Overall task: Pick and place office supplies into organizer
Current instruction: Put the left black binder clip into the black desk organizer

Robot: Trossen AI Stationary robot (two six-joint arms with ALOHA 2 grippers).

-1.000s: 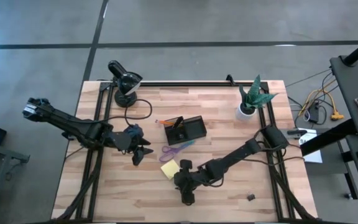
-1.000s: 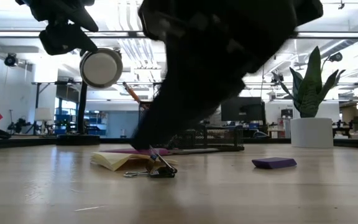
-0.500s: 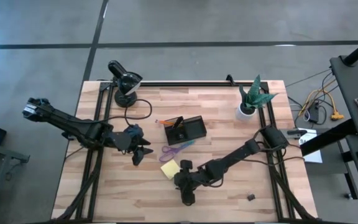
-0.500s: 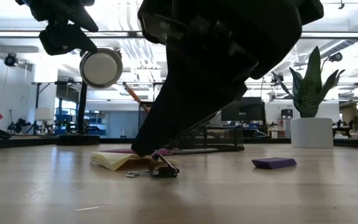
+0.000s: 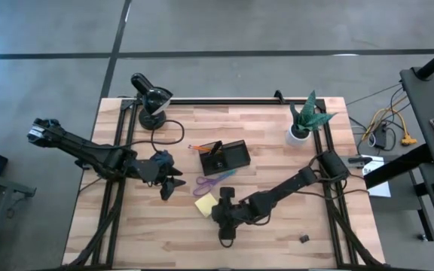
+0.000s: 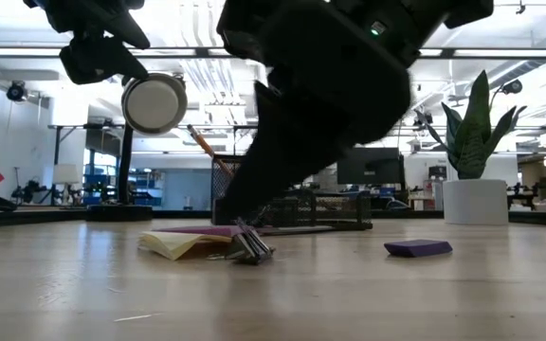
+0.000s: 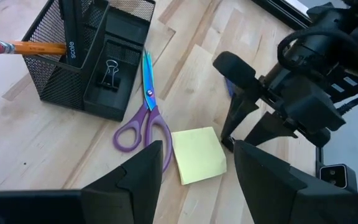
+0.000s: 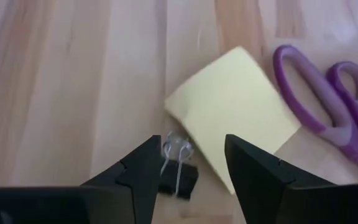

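The organizer [image 5: 228, 156], a black mesh box, holds a pencil [image 7: 23, 46] and a clip [image 7: 109, 71]. Purple-handled scissors [image 5: 215, 179] and a yellow sticky pad [image 5: 206, 204] lie flat just near of it. A small black clip [image 8: 178, 176] sits on the table at the pad's near corner. My right gripper [image 8: 191, 146] slants down over it, open, one finger on each side of the clip's wire loops. A purple block [image 6: 417, 248] lies to the right. My left gripper [image 5: 168, 184] hangs open above the table, left of the scissors. My right gripper stands astride the clip's wire loops [image 8: 174, 149], slanting down from the table's right side. One fingertip [image 8: 153, 149] is right beside the loops, but I cannot tell whether it touches them. The clip rests on the table.
A black desk lamp [image 5: 151, 98] stands at the far left, its cord curling toward the middle. A potted plant [image 5: 305, 120] stands at the far right. The purple block lies near the front right corner. Bare wood lies along the near edge.
My right gripper has tipped and rolled at the wrist while staying over the clip. In the low view the clip has turned: the wire loop that lay out flat beside it no longer does.
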